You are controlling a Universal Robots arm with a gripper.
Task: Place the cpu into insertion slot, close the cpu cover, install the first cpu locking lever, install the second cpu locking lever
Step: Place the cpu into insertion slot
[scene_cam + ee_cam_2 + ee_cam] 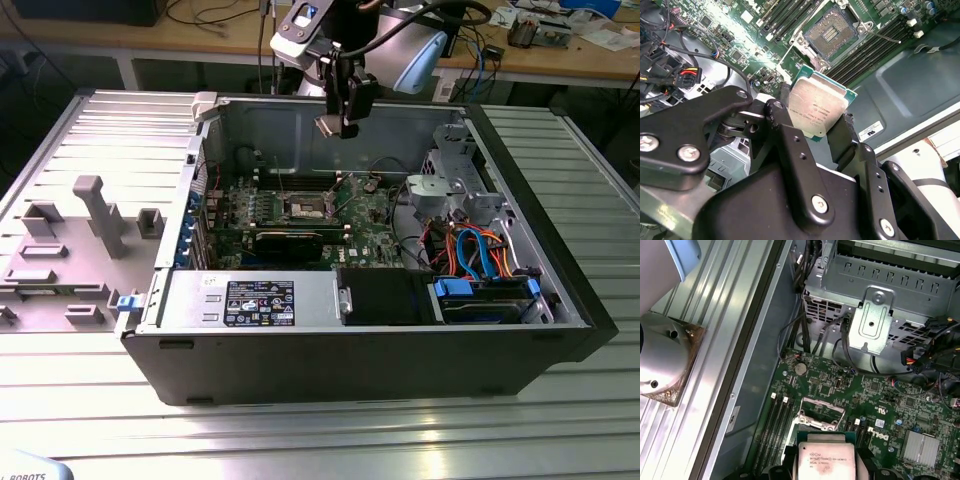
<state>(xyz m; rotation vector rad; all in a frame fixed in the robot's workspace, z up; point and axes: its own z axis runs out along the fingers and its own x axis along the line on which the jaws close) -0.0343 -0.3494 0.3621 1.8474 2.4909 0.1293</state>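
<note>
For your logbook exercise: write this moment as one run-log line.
gripper: shut on flat square silver-grey metal cpu | position: over open black computer case | square gold-contact insertion slot: empty, uncovered

- A silver metal desk (330,440) with long parallel ribs spans the exterior view; its ribs also show in the first wrist view.
- Light reflects in pale streaks off the desk's nearest ribs.
- A grey moulded fixture block (70,250) lies on the desk at the exterior view's left.
- Behind the desk runs a wooden workbench (90,38), with loose cables (215,15) and papers (600,38) on it.
- The space under the workbench is dark.
</note>
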